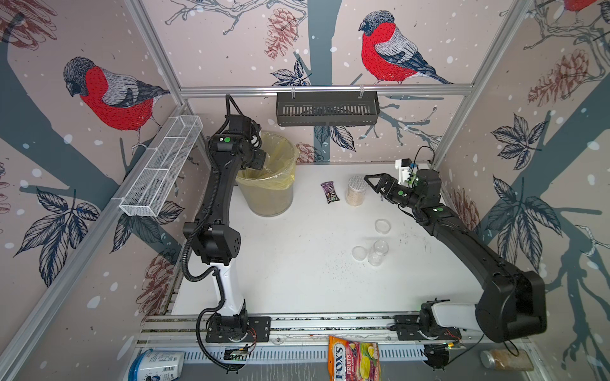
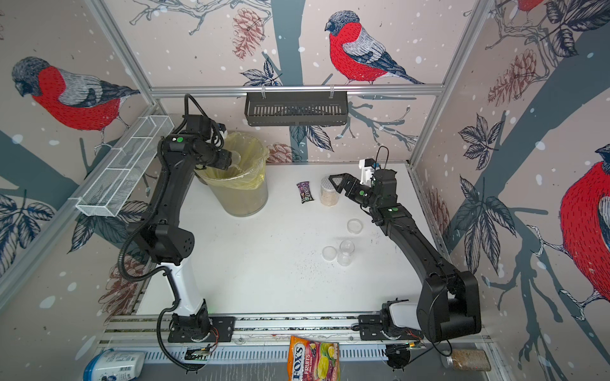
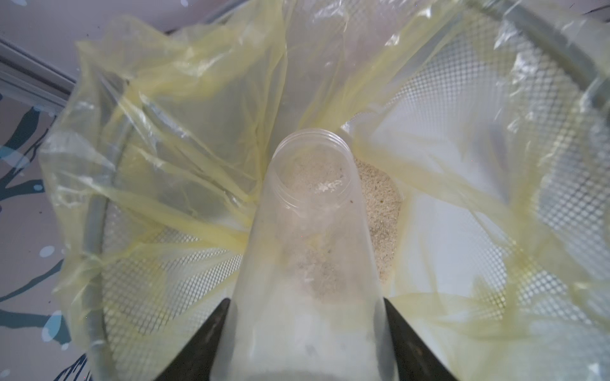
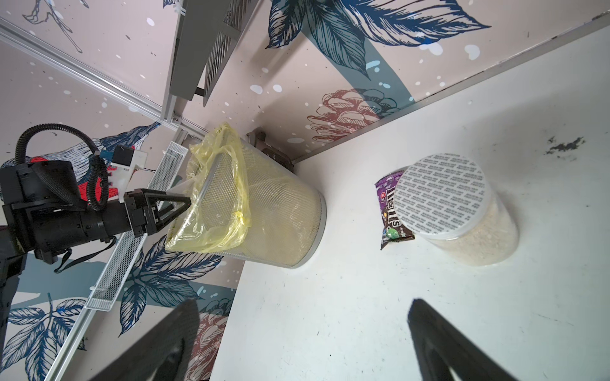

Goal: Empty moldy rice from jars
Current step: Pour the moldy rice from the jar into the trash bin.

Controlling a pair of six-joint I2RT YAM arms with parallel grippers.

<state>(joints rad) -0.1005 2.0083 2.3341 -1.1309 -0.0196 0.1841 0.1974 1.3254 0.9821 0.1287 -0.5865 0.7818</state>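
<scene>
Judging from the counter (image 1: 297, 290), the job looks about half done: one jar is emptied, one is being tipped out, and one is not yet opened.

The mesh bin (image 1: 267, 201) with its yellow liner (image 3: 198, 99) stands at eleven o'clock on the counter, and a pale heap of moldy rice (image 3: 379, 204) already lies in its bottom.

At one o'clock the wide jar (image 1: 356, 194) is upright and full of the same grains, with its dotted silver lid (image 4: 442, 194) on. A candy packet (image 1: 330, 192) lies just off it at its nine o'clock. The right gripper (image 4: 302, 305) hangs near this jar at its three o'clock, spread wide and holding nothing.

The left gripper (image 3: 306, 301) is clamped on a slim jar (image 3: 310, 231), tilted mouth-down over the bin. A thin residue of grains clings inside it, so I judge the pour nearly finished.

At three o'clock an empty slim jar (image 1: 378, 252) stands open. Two clear lids lie flat by it, one (image 1: 359, 253) at its nine o'clock and the other (image 1: 383, 226) at its twelve.
</scene>
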